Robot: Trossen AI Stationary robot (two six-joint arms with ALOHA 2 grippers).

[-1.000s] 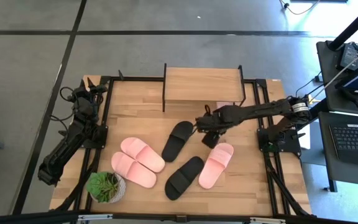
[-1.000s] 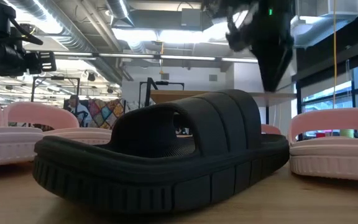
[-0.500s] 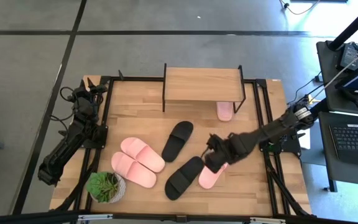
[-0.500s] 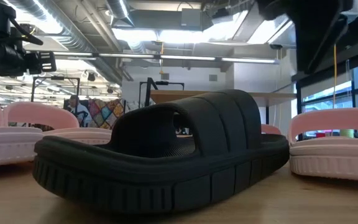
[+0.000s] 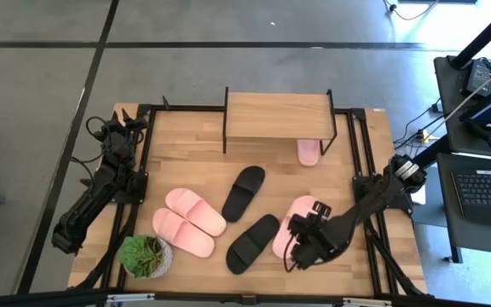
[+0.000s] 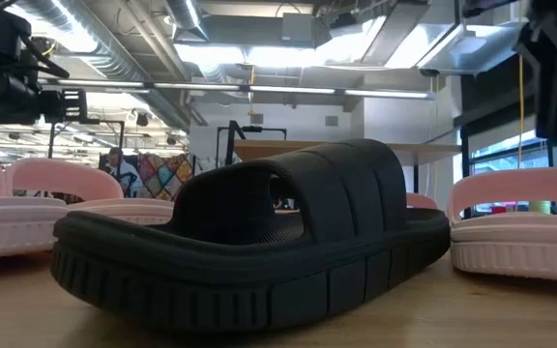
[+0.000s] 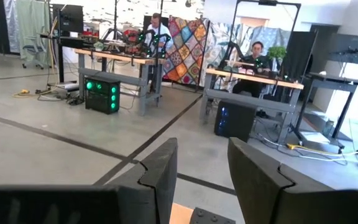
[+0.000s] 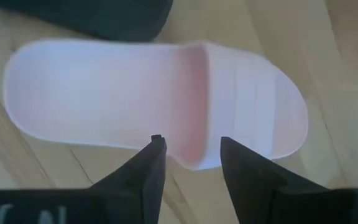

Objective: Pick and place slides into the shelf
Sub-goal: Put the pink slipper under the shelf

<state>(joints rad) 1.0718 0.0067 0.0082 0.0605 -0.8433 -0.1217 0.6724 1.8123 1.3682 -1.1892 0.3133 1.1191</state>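
Near the table's front edge, right of centre, the right gripper [image 5: 301,249] hangs over a pink slide [image 8: 166,102], its fingers [image 8: 149,167] apart and pointed down at the slide's edge by the strap; whether they touch it is hard to tell. Just left lies a black slide [image 5: 252,242], with another black slide [image 5: 244,191] farther back. Two pink slides [image 5: 187,220] sit left of those, near a potted plant [image 5: 145,254]. At the far edge stands the shelf [image 5: 277,116], one pink slide [image 5: 309,153] under its right end. The left gripper [image 7: 199,171] waits at the far left, fingers apart.
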